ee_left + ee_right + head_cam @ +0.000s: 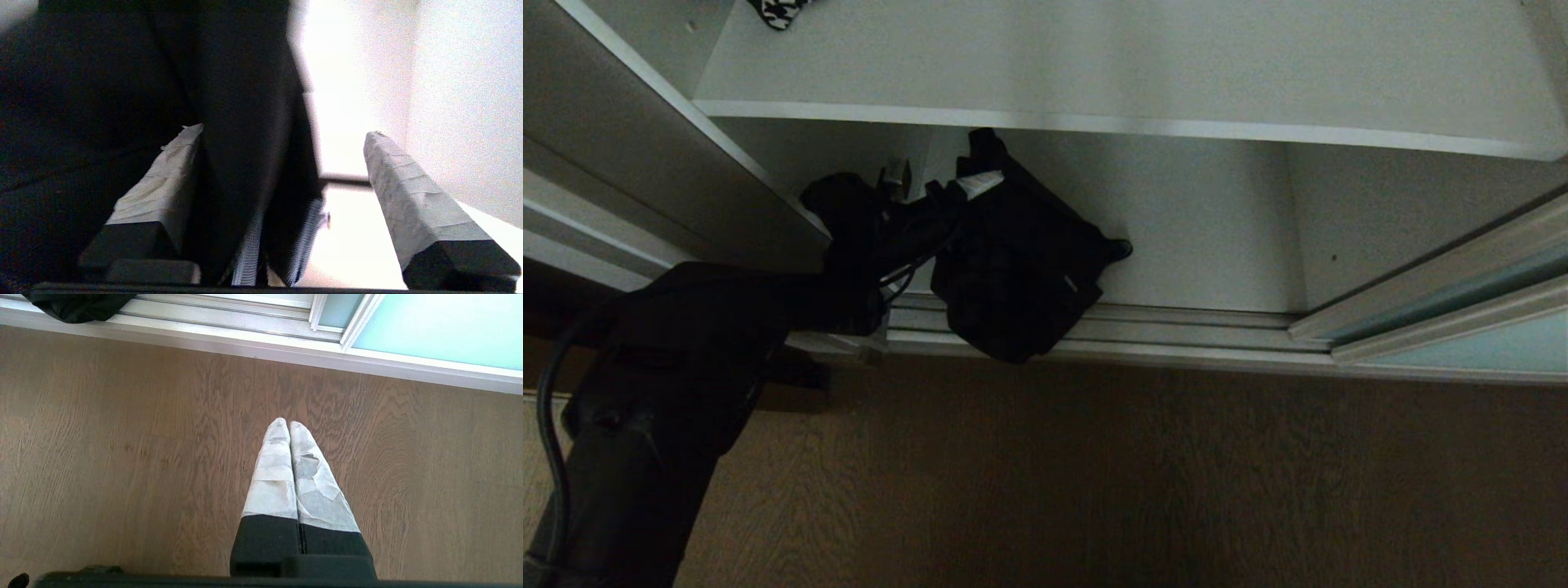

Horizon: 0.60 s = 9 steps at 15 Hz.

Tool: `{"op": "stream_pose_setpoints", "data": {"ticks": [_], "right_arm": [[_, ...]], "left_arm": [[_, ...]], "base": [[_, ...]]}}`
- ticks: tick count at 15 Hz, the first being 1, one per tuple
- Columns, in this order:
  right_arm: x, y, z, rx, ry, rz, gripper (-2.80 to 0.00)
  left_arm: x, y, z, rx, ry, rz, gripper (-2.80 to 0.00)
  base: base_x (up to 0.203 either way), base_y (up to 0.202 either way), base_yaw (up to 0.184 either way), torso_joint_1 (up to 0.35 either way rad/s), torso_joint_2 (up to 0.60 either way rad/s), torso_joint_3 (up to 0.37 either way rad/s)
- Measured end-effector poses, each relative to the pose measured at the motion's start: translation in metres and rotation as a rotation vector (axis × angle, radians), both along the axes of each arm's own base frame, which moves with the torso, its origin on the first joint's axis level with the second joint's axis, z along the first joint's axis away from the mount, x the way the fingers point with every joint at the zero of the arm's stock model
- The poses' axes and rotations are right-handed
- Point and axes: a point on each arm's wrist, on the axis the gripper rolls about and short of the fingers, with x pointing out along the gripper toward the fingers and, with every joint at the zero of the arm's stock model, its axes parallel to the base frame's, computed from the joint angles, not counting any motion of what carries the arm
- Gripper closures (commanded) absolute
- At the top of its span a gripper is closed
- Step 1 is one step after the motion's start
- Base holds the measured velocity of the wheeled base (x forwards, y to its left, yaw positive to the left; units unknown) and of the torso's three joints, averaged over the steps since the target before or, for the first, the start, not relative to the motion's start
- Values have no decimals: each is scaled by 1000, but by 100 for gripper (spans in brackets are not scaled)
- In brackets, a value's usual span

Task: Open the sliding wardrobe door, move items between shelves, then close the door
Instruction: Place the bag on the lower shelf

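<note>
Left wrist view: the fingers point(402, 192) of the left gripper point(286, 134) are seen spread wide apart, with a black bag point(229, 122) standing in the gap; the bag lies against one finger while the other finger is clear of it. In the head view the left gripper point(947, 192) is located under the upper of the shelves point(1094, 122), at the top edge of the black bag point(1013, 261). The bag is set on the wardrobe's bottom board, with its lower part overhanging the ridged silver floor track point(1176, 331). The sliding wardrobe door point(1462, 310) is stood at the right side, leaving the compartment exposed. A black-and-white patterned item point(778, 10) is seen on the upper shelf. In the right wrist view the right gripper point(289, 424) is held over the wooden floor point(122, 457), its fingers point(273, 473) pressed together and empty.
</note>
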Motion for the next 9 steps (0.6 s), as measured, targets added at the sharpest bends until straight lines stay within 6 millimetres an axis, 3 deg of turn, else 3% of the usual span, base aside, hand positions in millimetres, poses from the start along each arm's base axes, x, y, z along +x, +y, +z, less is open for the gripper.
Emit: {"op": "stream_pose_setpoints", "data": {"ticks": [5,9], "right_arm": [[0,0,0,0,0,0,0],[0,0,0,0,0,0,0]], "left_arm": [[-2,6,0,187,16,-33,-280],[5,17,-26,436,-40,113,-280]], "base": [[0,0,0,0,0,0],[0,0,0,0,0,0]]}}
